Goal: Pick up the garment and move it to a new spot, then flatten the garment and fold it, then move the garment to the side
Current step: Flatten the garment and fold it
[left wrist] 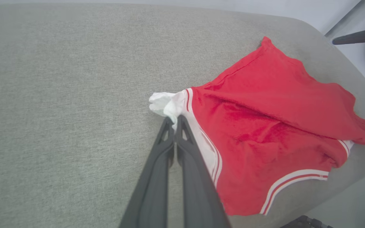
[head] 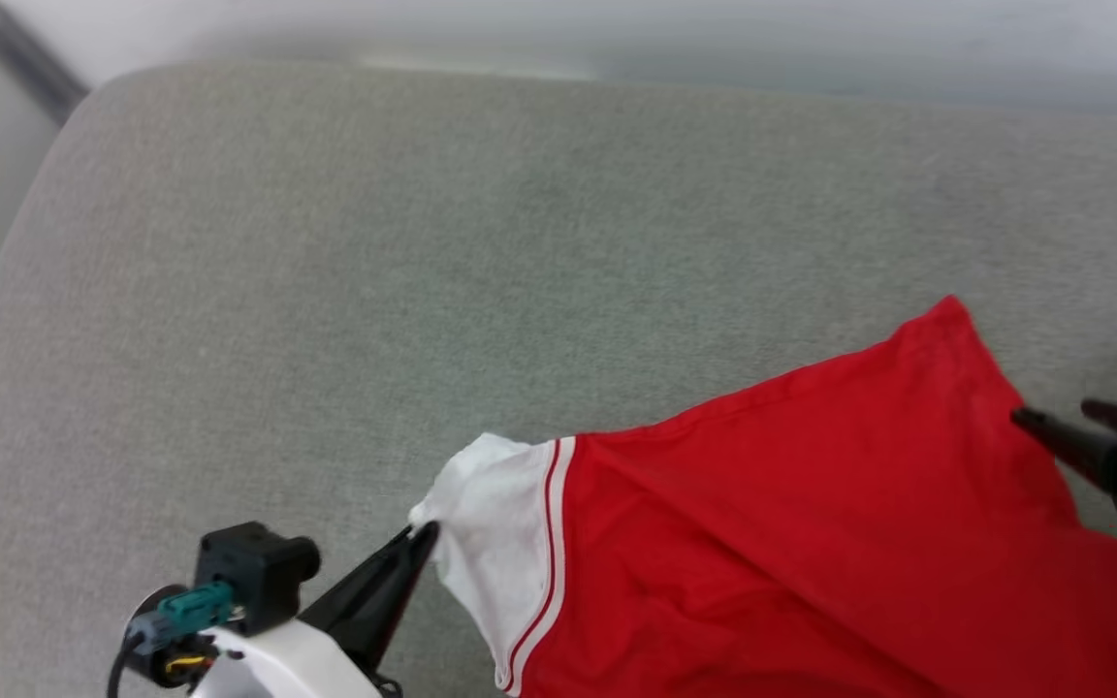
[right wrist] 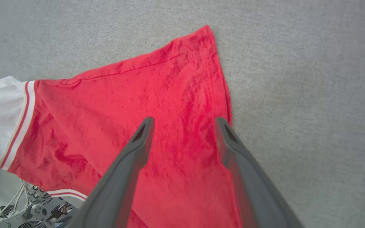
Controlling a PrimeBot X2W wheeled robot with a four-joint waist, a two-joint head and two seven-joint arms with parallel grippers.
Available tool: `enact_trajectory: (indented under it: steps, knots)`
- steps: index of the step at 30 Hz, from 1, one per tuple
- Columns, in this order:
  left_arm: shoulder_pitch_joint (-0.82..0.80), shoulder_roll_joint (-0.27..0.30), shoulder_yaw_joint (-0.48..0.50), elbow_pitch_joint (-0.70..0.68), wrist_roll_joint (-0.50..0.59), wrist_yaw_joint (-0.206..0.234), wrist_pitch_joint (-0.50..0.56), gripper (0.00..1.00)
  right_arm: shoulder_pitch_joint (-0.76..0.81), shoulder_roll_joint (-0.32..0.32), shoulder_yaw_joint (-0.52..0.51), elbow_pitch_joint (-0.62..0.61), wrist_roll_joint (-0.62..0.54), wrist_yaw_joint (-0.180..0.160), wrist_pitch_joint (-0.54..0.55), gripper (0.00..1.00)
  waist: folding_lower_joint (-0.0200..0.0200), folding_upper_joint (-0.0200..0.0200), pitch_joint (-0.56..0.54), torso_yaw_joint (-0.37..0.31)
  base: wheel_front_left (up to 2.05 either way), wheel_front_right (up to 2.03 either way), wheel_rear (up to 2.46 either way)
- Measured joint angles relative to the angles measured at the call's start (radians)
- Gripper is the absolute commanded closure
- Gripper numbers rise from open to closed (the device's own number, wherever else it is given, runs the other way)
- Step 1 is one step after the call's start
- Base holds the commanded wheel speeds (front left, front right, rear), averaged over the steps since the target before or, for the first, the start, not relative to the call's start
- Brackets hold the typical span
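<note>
The garment point(head: 791, 504) lies wrinkled on the grey cushion point(head: 423, 242), at its near right part. The left gripper point(left wrist: 173, 120) is clamped on the tip of the white sleeve point(left wrist: 163, 103). The right gripper point(right wrist: 184, 122) is over the red cloth, with its fingers apart

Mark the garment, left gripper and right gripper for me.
garment point(head: 811, 523), head view, on the red body panel.
left gripper point(left wrist: 174, 120), left wrist view, midway between its fingertips, shut on the garment.
right gripper point(right wrist: 184, 120), right wrist view, midway between its open fingertips.
</note>
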Motion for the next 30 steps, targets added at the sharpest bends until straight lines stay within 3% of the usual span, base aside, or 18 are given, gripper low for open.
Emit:
enact_trajectory:
  steps: [7, 15, 26, 27, 28, 29, 30]
  knots:
    - [-0.07, -0.043, -0.04, 0.004, 0.032, -0.027, 0.01, 1.0, -0.166, -0.032, 0.066, 0.157, -0.099, 0.0, 0.003, 0.0, 0.0001, 0.0, 0.079, 0.077, 0.0, 0.0, 0.0]
    - [-0.107, -0.079, -0.066, 0.036, 0.042, -0.052, 0.002, 1.0, -0.227, -0.08, 0.088, 0.326, -0.184, 0.0, -0.038, 0.0, 0.0001, 0.0, 0.146, 0.165, 0.0, 0.0, 0.0]
    - [-0.117, -0.099, -0.075, 0.063, 0.041, -0.069, -0.013, 1.0, -0.236, -0.137, 0.125, 0.376, -0.18, 0.0, -0.056, 0.0, 0.0, 0.0, 0.183, 0.22, 0.0, 0.0, 0.0]
    - [-0.118, -0.101, -0.075, 0.064, 0.041, -0.07, -0.013, 1.0, -0.234, -0.143, 0.133, 0.379, -0.176, 0.0, -0.059, 0.15, 0.0, 0.0, 0.184, 0.221, 0.0, 0.0, 0.0]
    - [-0.119, -0.101, -0.076, 0.066, 0.04, -0.073, -0.014, 1.0, -0.232, -0.147, 0.137, 0.38, -0.173, 0.0, -0.064, 0.75, -0.0001, 0.0, 0.184, 0.222, 0.0, 0.0, 0.0]
    - [-0.12, -0.102, -0.076, 0.069, 0.04, -0.073, -0.016, 1.0, -0.23, -0.15, 0.141, 0.381, -0.17, 0.0, -0.074, 0.92, -0.0001, 0.0, 0.183, 0.222, 0.0, 0.0, 0.0]
    - [-0.122, -0.102, -0.076, 0.071, 0.039, -0.074, -0.017, 1.0, -0.227, -0.151, 0.143, 0.384, -0.167, 0.0, -0.09, 1.0, -0.0001, 0.0, 0.181, 0.222, 0.0, 0.0, 0.0]
